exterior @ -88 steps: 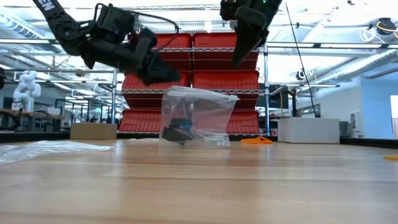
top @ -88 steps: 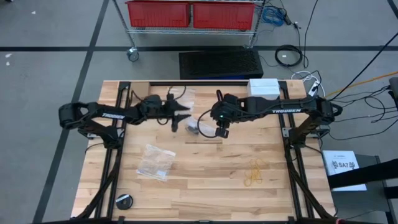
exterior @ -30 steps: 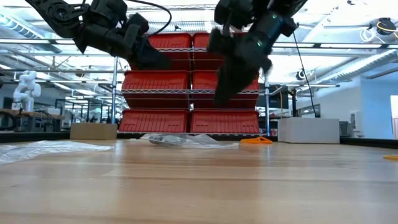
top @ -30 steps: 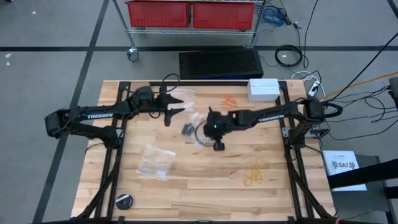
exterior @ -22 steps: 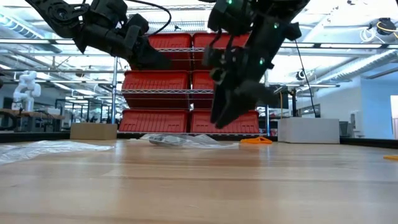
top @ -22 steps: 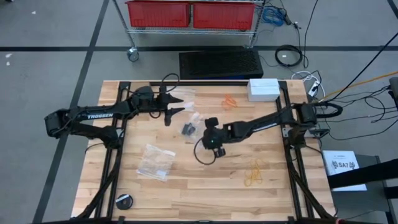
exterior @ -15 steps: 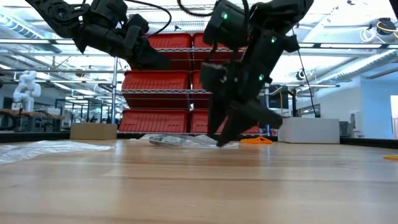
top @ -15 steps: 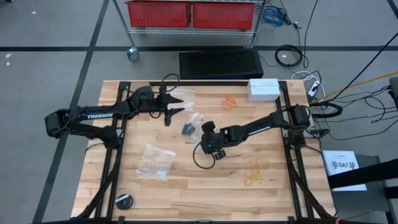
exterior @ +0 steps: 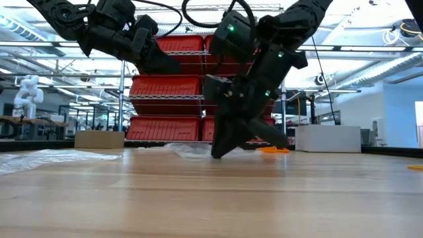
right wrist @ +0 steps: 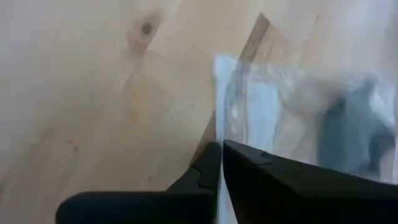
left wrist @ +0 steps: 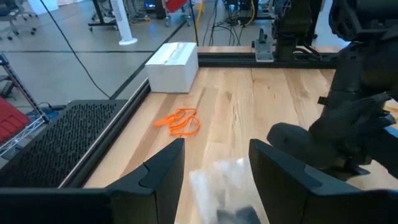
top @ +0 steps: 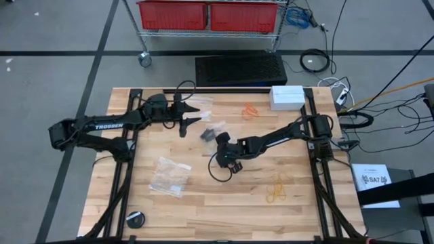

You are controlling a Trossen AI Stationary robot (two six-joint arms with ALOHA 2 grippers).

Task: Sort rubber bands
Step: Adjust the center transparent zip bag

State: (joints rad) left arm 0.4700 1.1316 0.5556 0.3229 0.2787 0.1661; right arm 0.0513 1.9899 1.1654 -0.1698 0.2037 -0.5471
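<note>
Pinching down at the tabletop, my right gripper (top: 220,157) has its fingers pressed together, tips low on the wooden table (top: 203,203). Right wrist view shows the closed fingertips at the corner edge of a clear plastic bag (right wrist: 292,106) holding dark contents; can't tell if the film is actually caught between them, or if I just closed on nothing. That bag (top: 211,130) with its black rubber bands sits just ahead of my right gripper, toward the far edge of the table.

My left gripper (top: 192,114) hangs above the table beyond that bag, fingers spread wide, holding nothing.

Where the rubber bands are: small orange rubber bands (top: 249,110) lie loose in a clump, well beyond my right gripper near a white box (top: 287,96); pale yellow-tan rubber bands (top: 277,187) lie loose on the near side, well off toward my right arm's base. A second crumpled clear plastic bag (top: 169,176) lies on the near side of my left gripper; contents too small to tell.

Progress, my judgement: colours look already separated into three spots, black ones bagged or being bagged. Left: orange and tan piles not yet in any bag, so roughly a third done at best.
</note>
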